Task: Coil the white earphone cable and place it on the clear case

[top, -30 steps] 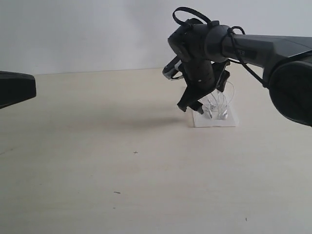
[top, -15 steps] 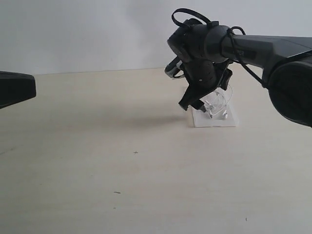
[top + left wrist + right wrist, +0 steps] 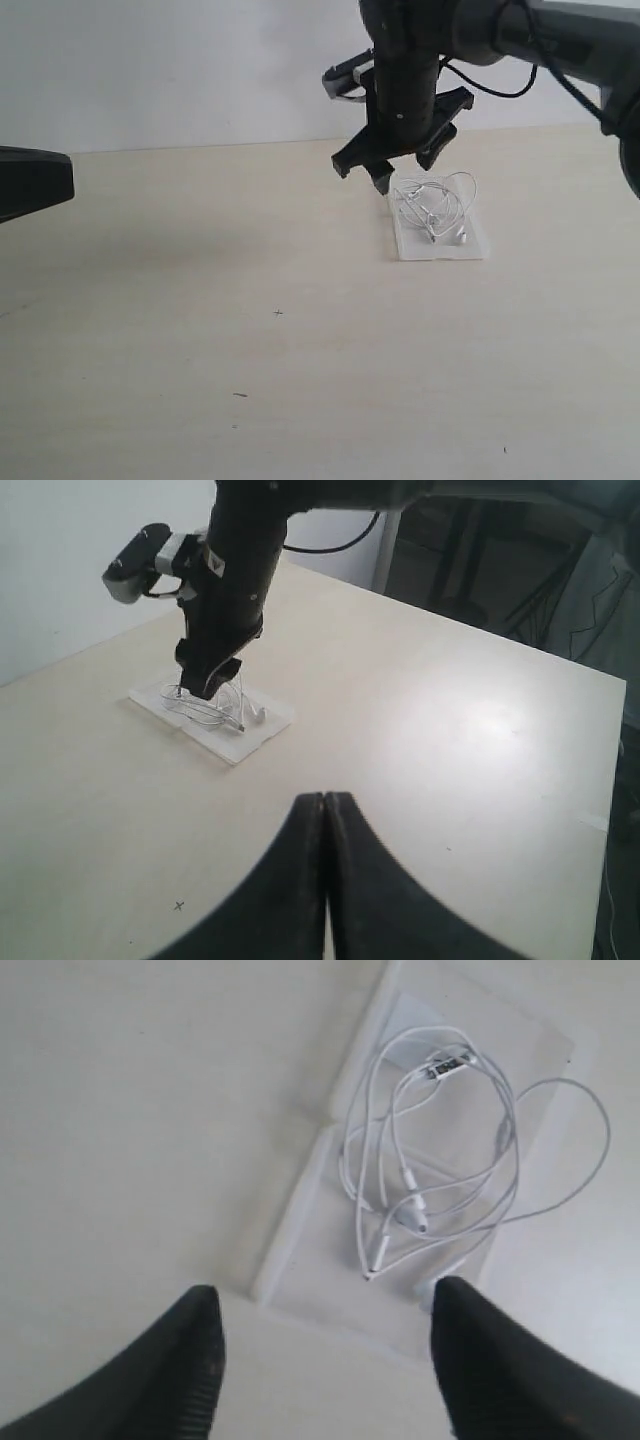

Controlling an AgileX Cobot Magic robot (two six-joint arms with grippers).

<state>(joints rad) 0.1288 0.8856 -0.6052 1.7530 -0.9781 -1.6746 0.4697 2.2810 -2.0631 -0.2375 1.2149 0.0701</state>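
Right hand (image 3: 400,172) has risen off the white earphone cable (image 3: 430,218).

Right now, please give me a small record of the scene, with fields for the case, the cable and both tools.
case: clear case, flat on the table
cable: white earphone cable, loosely coiled, lying on the case, one loop past its edge
right tool: open, empty, above the case
left tool: shut, empty, away from the case
task: looks done
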